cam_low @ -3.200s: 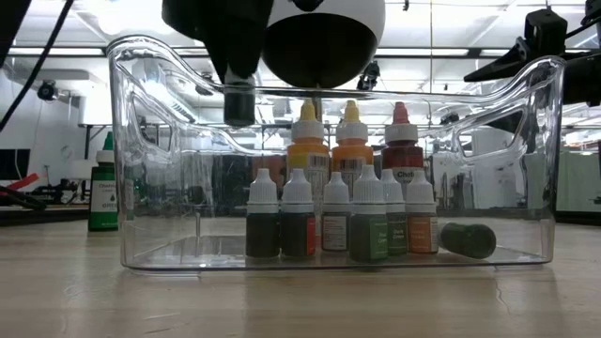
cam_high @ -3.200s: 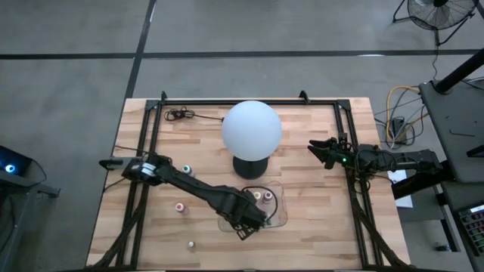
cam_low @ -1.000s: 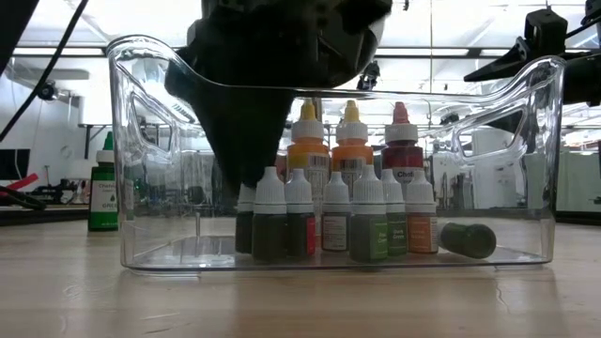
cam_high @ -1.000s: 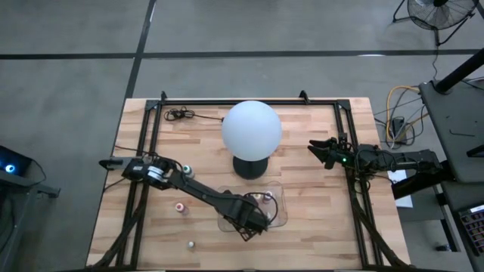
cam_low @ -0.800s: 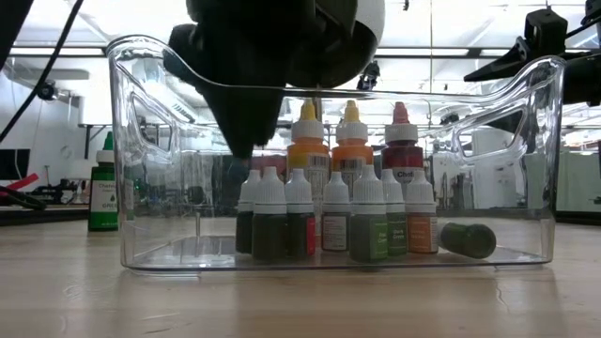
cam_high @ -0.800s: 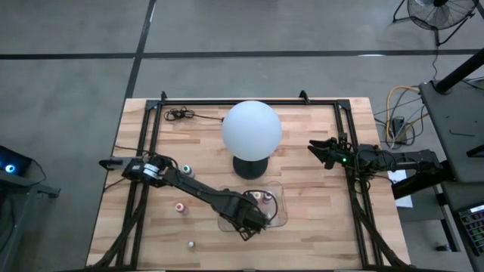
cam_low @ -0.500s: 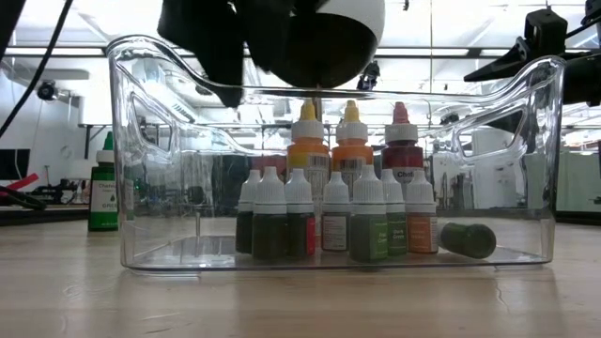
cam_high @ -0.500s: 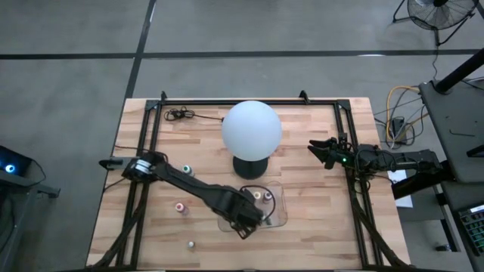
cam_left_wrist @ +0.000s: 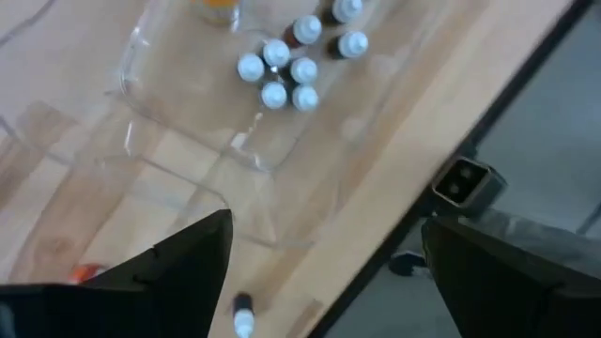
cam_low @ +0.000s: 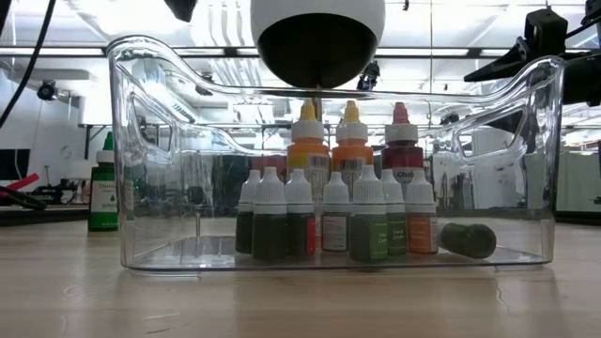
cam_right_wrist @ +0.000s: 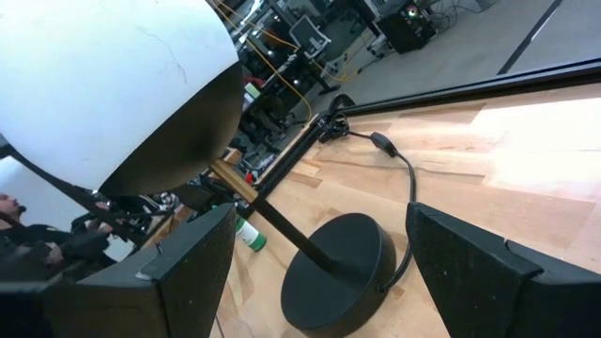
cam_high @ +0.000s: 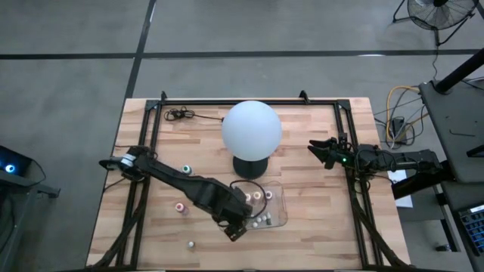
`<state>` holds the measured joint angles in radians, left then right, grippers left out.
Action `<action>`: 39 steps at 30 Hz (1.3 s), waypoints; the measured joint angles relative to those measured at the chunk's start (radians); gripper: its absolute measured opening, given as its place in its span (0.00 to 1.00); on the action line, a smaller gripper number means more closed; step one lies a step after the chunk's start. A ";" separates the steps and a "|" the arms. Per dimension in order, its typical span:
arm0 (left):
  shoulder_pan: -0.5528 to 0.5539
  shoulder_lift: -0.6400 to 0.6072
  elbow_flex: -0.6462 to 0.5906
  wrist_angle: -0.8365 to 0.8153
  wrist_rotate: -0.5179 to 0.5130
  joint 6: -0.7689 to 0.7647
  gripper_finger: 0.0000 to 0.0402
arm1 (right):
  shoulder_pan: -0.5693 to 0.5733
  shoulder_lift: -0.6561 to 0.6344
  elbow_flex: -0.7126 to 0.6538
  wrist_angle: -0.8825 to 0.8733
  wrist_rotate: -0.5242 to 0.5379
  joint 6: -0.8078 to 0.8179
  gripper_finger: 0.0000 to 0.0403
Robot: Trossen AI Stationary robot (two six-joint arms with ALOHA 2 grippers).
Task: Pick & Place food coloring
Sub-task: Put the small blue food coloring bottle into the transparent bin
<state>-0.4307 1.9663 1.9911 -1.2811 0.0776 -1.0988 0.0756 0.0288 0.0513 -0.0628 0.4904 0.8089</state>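
Since the earlier frames the left hand (cam_high: 234, 229) has risen out of the tray (cam_high: 281, 219) and drawn back toward its near-left corner, leaving one more bottle standing inside. Its fingers (cam_left_wrist: 169, 282) are spread wide with nothing between them, as fits a release just made.

Food coloring (cam_low: 324, 222): most of the set stands upright in the tray, small white-capped bottles packed in a front row, three taller ones, two orange-capped and one pink-capped, behind, and one dark bottle lying on its side at the end of the row. Grouping them tight against one another keeps the narrow bottles from tipping.

Loose bottles: a teal-capped one (cam_high: 186, 169), a pink-capped one (cam_high: 179, 205) and a whitish one (cam_high: 190, 244) stand apart on the worktop (cam_high: 318, 242) to the left of the tray, within the left arm's reach; these, by judgement, remain to be carried over.

Globe (cam_high: 251, 128): a white sphere on a dark base behind the tray, not part of the job.

Right hand (cam_high: 318, 149): parked beyond the globe on the right, fingers spread and empty, waiting clear of the working arm.
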 joint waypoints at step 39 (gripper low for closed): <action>-0.446 -0.080 -0.218 -0.046 -0.173 -0.171 0.79 | 0.000 0.000 0.000 0.000 0.000 0.000 0.75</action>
<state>-0.8771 1.8862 1.7727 -1.3268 -0.0958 -1.2694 0.0754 0.0288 0.0513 -0.0628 0.4904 0.8089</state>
